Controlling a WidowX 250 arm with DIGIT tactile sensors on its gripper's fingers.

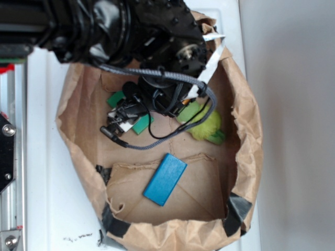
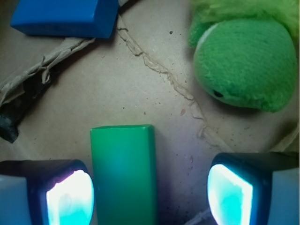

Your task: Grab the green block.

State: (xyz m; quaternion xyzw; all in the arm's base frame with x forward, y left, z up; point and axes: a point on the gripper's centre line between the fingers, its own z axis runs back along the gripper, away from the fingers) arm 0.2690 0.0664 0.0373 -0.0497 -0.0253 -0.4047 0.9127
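Brown paper floor (image 2: 140, 93) | green block (image 2: 124, 173) between spread fingers (image 2: 70, 197), nearer the left one

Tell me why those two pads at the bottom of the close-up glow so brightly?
Wrist view: the finger pads are blown out, cyan-white, with glare spilling onto the green block; the reason isn't visible. Exterior view: evenly lit, the gripper partly hides that block.

Plain green block (image 2: 124, 173), blue block (image 2: 65, 18), fuzzy yellow-green plush toy (image 2: 241, 65).

My bench looks like robot lab: aluminium rail (image 1: 13, 157) bolted beside white tabletop (image 1: 47, 198), taped paper-bag tray (image 1: 246, 151) as workspace.
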